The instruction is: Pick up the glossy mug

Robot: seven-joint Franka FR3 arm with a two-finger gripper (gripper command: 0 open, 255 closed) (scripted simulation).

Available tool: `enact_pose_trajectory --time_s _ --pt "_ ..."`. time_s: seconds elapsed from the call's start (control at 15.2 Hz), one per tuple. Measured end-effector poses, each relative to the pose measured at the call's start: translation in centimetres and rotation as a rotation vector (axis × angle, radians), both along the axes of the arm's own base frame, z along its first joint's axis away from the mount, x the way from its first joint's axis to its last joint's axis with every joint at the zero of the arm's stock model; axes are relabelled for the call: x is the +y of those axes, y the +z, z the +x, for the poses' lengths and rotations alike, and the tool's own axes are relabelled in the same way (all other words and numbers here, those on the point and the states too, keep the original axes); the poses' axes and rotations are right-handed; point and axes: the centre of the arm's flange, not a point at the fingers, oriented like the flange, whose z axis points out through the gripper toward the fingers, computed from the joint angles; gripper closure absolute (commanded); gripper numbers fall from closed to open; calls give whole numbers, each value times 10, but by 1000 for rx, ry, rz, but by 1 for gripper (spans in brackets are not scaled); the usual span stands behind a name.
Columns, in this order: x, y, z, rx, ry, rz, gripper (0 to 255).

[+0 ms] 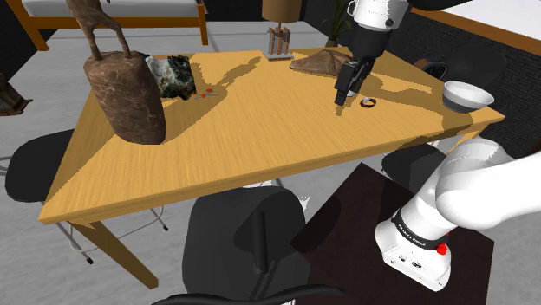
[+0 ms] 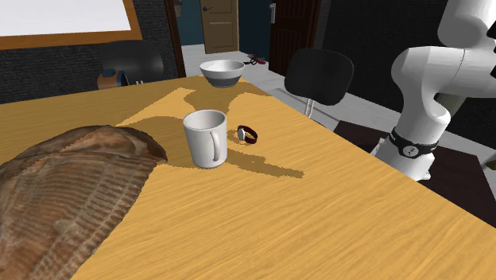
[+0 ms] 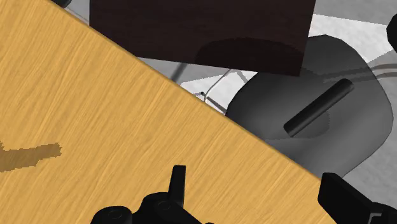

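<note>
Mug (image 2: 205, 137) stands upright on the table (image 2: 334, 215), just beside a watch (image 2: 248, 134). Gripper (image 3: 253, 177) fingers are apart, nothing between them — a misaligned descent could clip the rim and topple it.

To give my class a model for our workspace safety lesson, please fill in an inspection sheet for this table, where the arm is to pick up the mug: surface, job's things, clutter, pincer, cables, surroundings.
Surface: wooden table, with shadows lying across it.
Job's things: white mug, upright, standing free, handle towards the second exterior camera.
Clutter: small wristband beside the mug, not touching it; bowl near the table's edge; brown ridged object; tall brown sculpture; dark rock; lamp base.
Pincer: pincer open, nothing between its fingers, above the table near its edge.
Cables: nothing seen.
Surroundings: black office chair; wooden door.
</note>
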Motion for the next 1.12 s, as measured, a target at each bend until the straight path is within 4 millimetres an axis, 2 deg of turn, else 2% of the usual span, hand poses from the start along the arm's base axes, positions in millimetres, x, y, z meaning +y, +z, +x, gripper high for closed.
enact_pose_trajectory --time_s 0.07,0.26,1.12 --pt "0 0 0 0 0 0 0" --pt "-24 -4 10 1 -4 2 0" --pt "-181 -38 70 7 -23 14 0"
